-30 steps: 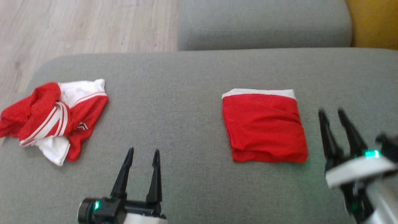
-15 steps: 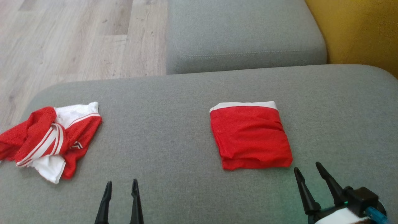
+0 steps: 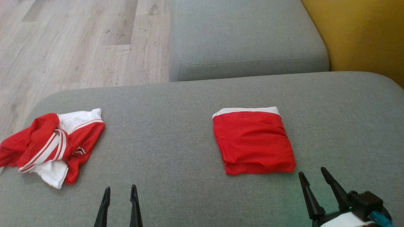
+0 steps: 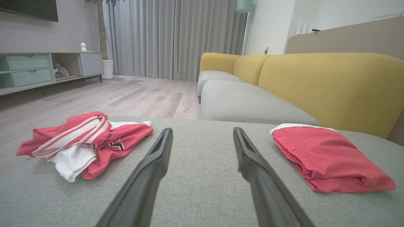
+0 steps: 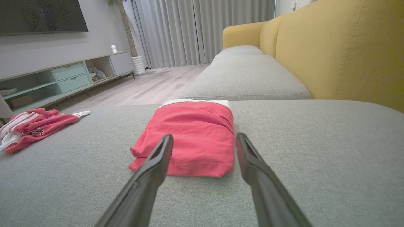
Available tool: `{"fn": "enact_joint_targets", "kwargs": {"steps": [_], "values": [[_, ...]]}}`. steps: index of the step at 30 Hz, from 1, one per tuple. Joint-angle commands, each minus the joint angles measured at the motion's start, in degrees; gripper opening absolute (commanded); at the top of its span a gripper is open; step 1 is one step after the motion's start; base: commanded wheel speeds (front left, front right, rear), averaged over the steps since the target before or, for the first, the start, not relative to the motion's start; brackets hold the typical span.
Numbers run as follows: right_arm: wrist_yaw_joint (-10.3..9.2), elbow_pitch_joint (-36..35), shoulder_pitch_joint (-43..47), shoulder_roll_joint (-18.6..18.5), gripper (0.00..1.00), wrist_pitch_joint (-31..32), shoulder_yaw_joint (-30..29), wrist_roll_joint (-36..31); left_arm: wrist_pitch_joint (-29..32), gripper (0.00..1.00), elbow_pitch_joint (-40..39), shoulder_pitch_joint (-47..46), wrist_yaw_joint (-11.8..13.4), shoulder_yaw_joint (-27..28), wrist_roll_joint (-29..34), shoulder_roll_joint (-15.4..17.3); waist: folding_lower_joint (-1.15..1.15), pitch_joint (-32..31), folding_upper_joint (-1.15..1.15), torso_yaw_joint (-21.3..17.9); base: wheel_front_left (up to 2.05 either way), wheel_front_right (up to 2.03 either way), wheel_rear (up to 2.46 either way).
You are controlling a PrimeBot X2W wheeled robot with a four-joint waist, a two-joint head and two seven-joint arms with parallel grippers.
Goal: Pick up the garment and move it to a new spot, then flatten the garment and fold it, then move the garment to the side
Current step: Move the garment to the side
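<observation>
While both tools stand wide and empty, the folded garment [image 3: 254, 142] lies on the sofa seat [image 3: 164, 132] at 11 o'clock from the right tool [image 3: 311, 171], just beyond its tips; the right arm is the nearer. The left tool [image 3: 120, 188] sits well apart, at the garment's 8 o'clock. The garment is a near-square red packet with no marked long axis. A white band runs along its 12 o'clock edge, stacked layer edges show at 6 o'clock, and the top is lightly creased. The fold appears complete, with the shift aside not yet done. A crumpled red-and-white garment [image 3: 50, 146] lies at 10 o'clock from the left tool.
</observation>
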Motion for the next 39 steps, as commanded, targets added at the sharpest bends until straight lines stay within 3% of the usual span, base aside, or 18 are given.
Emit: {"fn": "enact_joint_targets", "kwargs": {"steps": [1, 26, 39], "values": [[-0.04, -1.4, -1.0, -0.4, 1.0, -0.5, 0.7, -0.3, -0.3, 1.0, -1.7, -1.7, 0.2, 2.2, 0.4, -0.1, 0.0, 0.0, 0.0, 0.0, 0.0, 0.0, 0.0], [-0.04, 0.8, -2.3, -1.0, 1.0, -0.5, 0.1, -0.8, -0.3, 1.0, -1.6, -2.2, 0.0, 1.4, 1.5, -0.1, 0.0, 1.8, 0.0, 1.7, 0.0, 0.0, 0.0], [-0.04, 6.0, -12.0, -3.3, 1.0, -0.5, -2.4, 2.6, -0.3, 1.0, -3.7, -6.0, 1.3, -1.9, 2.1, -0.1, 0.0, 11.4, 0.0, 4.0, 0.0, 0.0, 0.0]]}}
